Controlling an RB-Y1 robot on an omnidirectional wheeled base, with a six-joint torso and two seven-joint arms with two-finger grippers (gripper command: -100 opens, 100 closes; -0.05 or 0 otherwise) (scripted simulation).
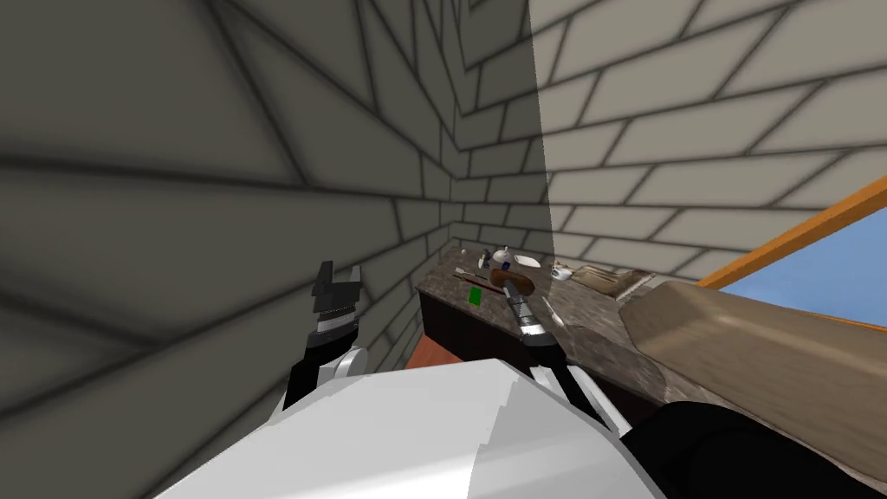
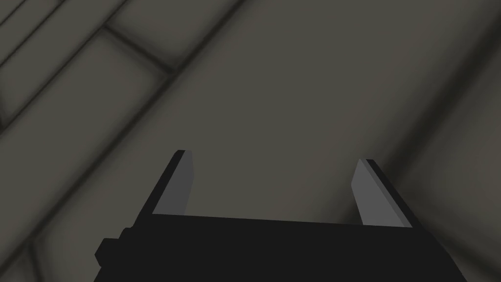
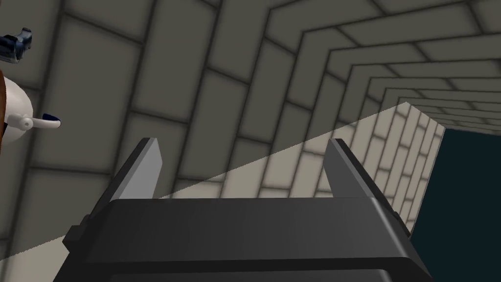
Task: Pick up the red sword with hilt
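The red sword (image 1: 481, 282) is a thin reddish rod lying on the mottled stone counter (image 1: 598, 325) near its left end, beside a green block (image 1: 475, 296). My right arm reaches over the counter, and my right gripper (image 1: 513, 297) hovers just right of the sword's near end. In the right wrist view that gripper (image 3: 243, 147) is open, holds nothing and points at the brick wall. My left gripper (image 1: 338, 279) is raised left of the counter, close to the wall. It is also open and holds nothing (image 2: 272, 161).
A brown object (image 1: 513, 278) lies right by the right gripper. A white teapot (image 1: 502, 256) (image 3: 14, 110), a white dish (image 1: 526, 260) and a white cup (image 1: 561, 273) stand behind. A big tan shape (image 1: 754, 346) covers the counter's right, below an orange-framed window (image 1: 797, 234).
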